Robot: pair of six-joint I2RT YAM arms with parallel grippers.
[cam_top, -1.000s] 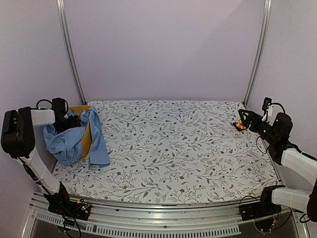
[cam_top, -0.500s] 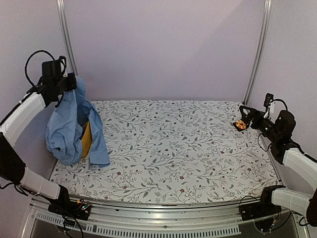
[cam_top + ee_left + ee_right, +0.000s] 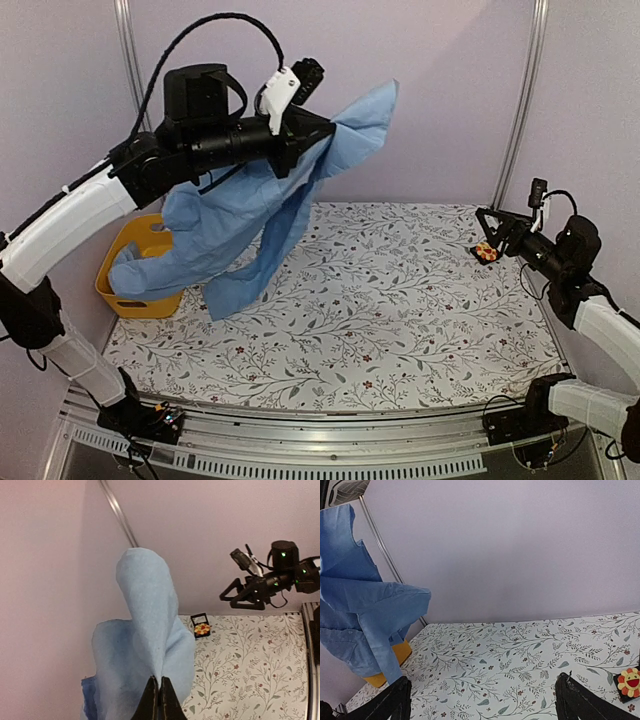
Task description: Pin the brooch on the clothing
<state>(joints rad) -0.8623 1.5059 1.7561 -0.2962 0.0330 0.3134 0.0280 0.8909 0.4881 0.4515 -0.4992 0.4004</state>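
Top external view first: the shirt (image 3: pixel 230 215) is held up in the air over the left side of the table (image 3: pixel 400 320). It's pinched near one end by the left gripper (image 3: pixel 303 140), and the rest hangs down in folds toward the yellow basket (image 3: pixel 125 300). In the left wrist view the jaws can be seen squeezed right together on a thin fold of the blue cloth, with nothing else caught in there. The right gripper (image 3: pixel 484 680) is spread wide with nothing held, raised up near the far right edge of the table. The brooch (image 3: pixel 631 681) is sat close by it on a small black frame (image 3: pixel 199 616), well apart from the shirt.

Handling-wise, the shirt is expected to be light and floppy, so it'll drape and swing however it's carried. It'd probably be best laid flat on the table before any pinning is tried, with hold kept at an edge or the collar. The brooch looks tiny, rigid and light, and could easily be knocked off its frame, so it should be taken by the petal rim. The pin on its back can't be seen.

No brand, label or readable writing can be made out anywhere, only a smiley face on the brooch centre.
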